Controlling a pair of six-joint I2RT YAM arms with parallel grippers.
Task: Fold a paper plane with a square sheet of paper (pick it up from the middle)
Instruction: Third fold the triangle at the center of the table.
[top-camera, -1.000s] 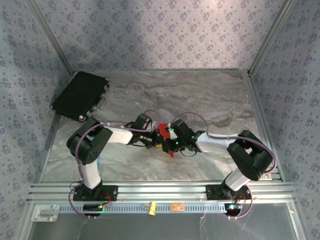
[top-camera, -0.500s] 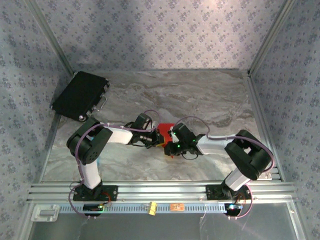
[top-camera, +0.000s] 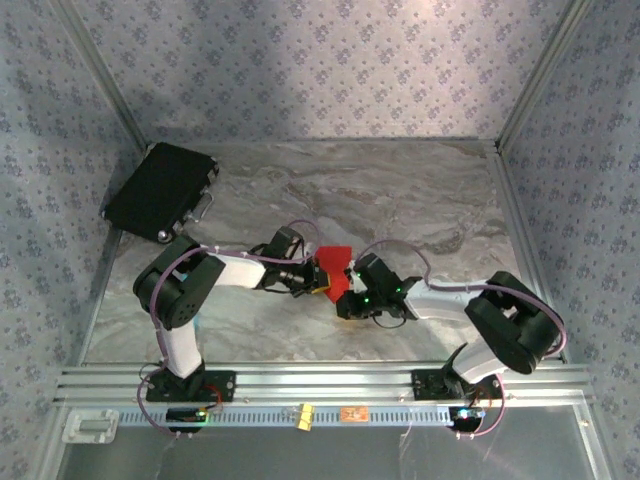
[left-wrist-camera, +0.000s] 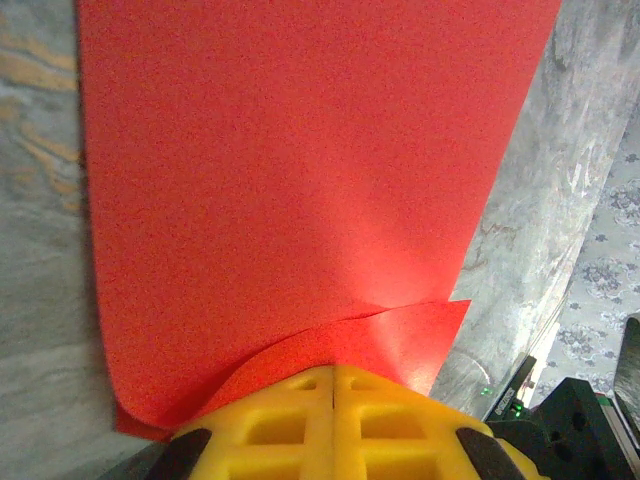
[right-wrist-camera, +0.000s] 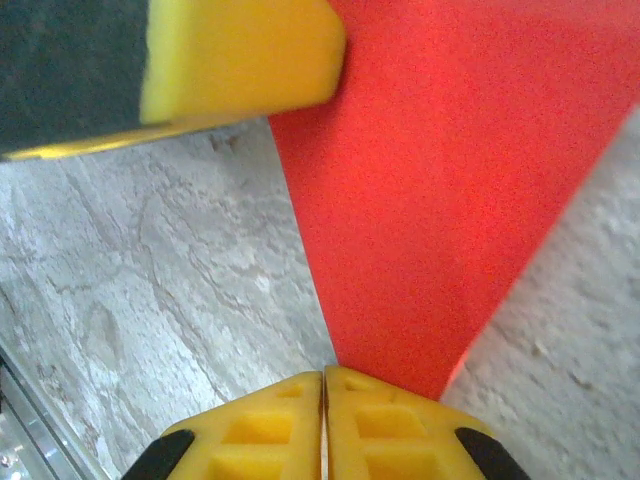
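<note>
Red paper held between two arms at mid-table

On the marble table (top-camera: 420, 200), a black case (top-camera: 160, 190) sits at the far-left corner. The square sheet of paper (top-camera: 333, 258), partly folded over, lies mid-table, nearer the near edge. The left gripper (left-wrist-camera: 332, 372) has its yellow fingers pressed together on the sheet's edge. The right gripper (right-wrist-camera: 322, 378) also has its fingers together, with the sheet's pointed corner at its tips; whether it pinches that corner is unclear.

The red sheet of paper (left-wrist-camera: 290, 170) looks matt and finely grained. The yellow fingers (left-wrist-camera: 280, 425) look like matt moulded plastic. The table (right-wrist-camera: 140, 250) has a smooth marble-look finish; at 6 o'clock run brushed metal rails (top-camera: 320, 382).
</note>
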